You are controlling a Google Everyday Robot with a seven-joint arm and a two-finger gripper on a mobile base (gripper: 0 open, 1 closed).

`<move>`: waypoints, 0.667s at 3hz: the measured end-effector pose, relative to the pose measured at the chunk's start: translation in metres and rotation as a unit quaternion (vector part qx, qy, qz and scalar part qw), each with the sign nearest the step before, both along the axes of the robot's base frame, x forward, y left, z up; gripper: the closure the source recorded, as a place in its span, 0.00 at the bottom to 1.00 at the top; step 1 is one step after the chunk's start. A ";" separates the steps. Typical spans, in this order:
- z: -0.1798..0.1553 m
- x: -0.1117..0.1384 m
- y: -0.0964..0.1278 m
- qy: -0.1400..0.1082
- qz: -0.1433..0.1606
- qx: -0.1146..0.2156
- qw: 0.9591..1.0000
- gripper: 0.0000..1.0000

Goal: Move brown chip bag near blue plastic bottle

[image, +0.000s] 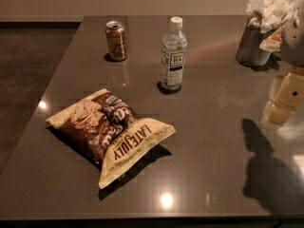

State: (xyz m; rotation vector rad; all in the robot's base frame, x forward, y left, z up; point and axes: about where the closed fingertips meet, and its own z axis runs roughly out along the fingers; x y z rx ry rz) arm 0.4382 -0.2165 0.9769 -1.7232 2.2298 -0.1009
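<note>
In the camera view you have the gripper (pixel 281 103) at the right edge of the frame, a cream-coloured piece hanging over the dark glossy table (pixel 213 127); you cannot tell whether it is open or closed. Its shadow (pixel 266 170) falls on the tabletop just nearer the camera than the gripper itself. The brown chip bag (pixel 110 132) lies flat well to the gripper's left and a little nearer the camera, with its "LATE JULY" lettering upside down to you and its cream-yellow end towards the near edge. The blue plastic bottle (pixel 173 56) stands upright to the gripper's left and somewhat farther back, white cap on, apart from the bag. Beyond the bottle, farther left still, a gold-brown drink can (pixel 116 41) stands upright. Close behind the gripper, you see a metal cup (pixel 251 49) stuffed with crumpled white paper.
</note>
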 end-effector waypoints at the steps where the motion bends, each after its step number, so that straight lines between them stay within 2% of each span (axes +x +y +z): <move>1: 0.000 0.000 0.000 0.000 0.000 0.000 1.000 0.00; 2: -0.006 -0.001 0.029 0.007 0.019 0.018 1.000 0.00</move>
